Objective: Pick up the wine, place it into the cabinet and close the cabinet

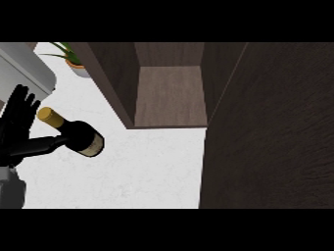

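No readable text, brand, number or sign anywhere. The wine bottle (74,133), at about 9 o'clock in the head view, carries a pale band at its base end, but no lettering can be made out on it. The cabinet (171,95), at 12 o'clock, has plain dark wood surfaces, unmarked.

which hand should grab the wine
Left. The left robot hand is open right beside the wine on the counter, thumb toward it. The right hand is out of view. The open cabinet lies beyond.

Potted plant (73,61), grey appliance (21,68)
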